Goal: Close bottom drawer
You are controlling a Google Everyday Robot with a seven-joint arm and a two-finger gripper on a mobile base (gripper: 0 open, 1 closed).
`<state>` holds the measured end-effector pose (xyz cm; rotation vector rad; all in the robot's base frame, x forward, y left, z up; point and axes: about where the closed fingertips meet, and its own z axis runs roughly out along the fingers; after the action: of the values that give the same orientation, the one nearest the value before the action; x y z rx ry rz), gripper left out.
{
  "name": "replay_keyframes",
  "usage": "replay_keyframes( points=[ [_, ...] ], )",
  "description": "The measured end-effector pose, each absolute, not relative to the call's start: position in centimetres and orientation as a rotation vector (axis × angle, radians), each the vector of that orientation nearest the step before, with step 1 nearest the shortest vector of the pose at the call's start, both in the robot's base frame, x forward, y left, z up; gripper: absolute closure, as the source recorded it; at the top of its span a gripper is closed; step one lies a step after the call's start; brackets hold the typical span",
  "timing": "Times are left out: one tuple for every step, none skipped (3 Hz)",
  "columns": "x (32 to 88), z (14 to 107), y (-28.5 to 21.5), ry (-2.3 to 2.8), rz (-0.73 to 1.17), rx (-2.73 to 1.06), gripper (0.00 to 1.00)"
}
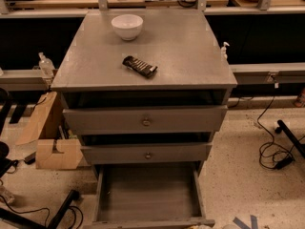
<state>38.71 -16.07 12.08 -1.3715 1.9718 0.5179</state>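
Note:
The bottom drawer (147, 192) of the grey cabinet (143, 56) is pulled far out toward me. Its grey plank-like inside is bare. Only the top rim of its front panel (147, 222) shows at the bottom edge of the camera view, and its knob is hidden. The top drawer (145, 120) and middle drawer (147, 153) above it stand slightly out, each with a small round knob. The gripper is not in view.
A white bowl (127, 26) and a dark snack bar (139, 66) lie on the cabinet top. Cardboard boxes (52, 147) stand on the floor at the left. Black cables (271, 151) lie on the floor at the right. Blue tape (245, 222) marks the floor at the lower right.

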Motion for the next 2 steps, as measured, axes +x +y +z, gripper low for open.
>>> replay_keyframes(
  points=[
    [39.24,12.25,-16.03,1.964,0.507,-1.369,1.0],
    [39.21,12.25,-16.04,1.964,0.507,-1.369,1.0]
  ],
)
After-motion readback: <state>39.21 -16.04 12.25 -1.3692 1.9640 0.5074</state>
